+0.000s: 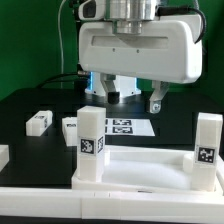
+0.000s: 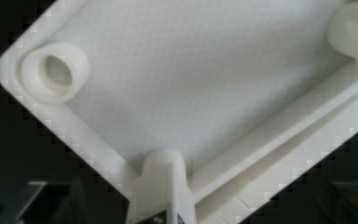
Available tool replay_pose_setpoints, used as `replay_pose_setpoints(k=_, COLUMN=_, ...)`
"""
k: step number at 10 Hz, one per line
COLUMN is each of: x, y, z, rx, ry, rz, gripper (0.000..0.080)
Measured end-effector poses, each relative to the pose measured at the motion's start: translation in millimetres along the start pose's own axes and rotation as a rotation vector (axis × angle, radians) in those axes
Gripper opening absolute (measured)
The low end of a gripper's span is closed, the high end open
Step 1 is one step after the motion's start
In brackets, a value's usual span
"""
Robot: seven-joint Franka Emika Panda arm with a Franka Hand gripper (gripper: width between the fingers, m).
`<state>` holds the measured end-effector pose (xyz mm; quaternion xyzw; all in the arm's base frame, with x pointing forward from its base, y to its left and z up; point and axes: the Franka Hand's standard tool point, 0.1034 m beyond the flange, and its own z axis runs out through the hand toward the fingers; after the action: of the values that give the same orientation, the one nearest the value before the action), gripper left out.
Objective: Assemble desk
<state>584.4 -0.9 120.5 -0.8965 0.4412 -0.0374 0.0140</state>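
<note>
Black bench (image 1: 25, 100), green wall behind.

Gripper (image 1: 128, 95) is hanging over the tabletop panel, jaws spread wide and gripping nothing.

Beneath it, the tabletop panel (image 1: 140, 172) is lying flat with its sockets facing up and its raised rim showing. The wrist view is looking straight onto the panel (image 2: 194, 95) and one empty corner socket (image 2: 55, 68).

Two legs are standing upright at the panel's camera-side corners: first upright leg (image 1: 90, 140) on the exterior view's left, second upright leg (image 1: 208, 146) on its right. They're looking seated, but I can't tell how tight.

Loose leg (image 1: 38, 122) and second loose leg (image 1: 70, 125) are lying on the bench toward the exterior view's left.

Handling, my read:
- **Material:** everything is looking like rigid, light moulded plastic, smooth and so probably slippery.
- **Legs:** they're square, so I'd be pinching a loose one across two flat faces near mid-length.
- **Panel:** it's looking too broad for the jaws, so only the rim is grippable.

Labels: black-and-white square tags on the legs and the board, nothing else. No brand or readable text is showing.
</note>
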Motion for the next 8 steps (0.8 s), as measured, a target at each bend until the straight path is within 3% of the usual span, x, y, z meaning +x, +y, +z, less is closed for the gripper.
replay_pose_setpoints(k=1, x=-6.6, y=4.9, z=3.0, rx=-0.005, ry=-0.006, rz=0.007, gripper=0.0648)
replay_pose_setpoints(k=5, x=-9.1, y=0.5, z=4.2, rx=0.008, ry=-0.020, rz=0.126, gripper=0.0648)
replay_pose_setpoints(k=8, x=-13.0, y=10.9, z=11.4, rx=0.005, ry=-0.054, rz=0.433, gripper=0.0648)
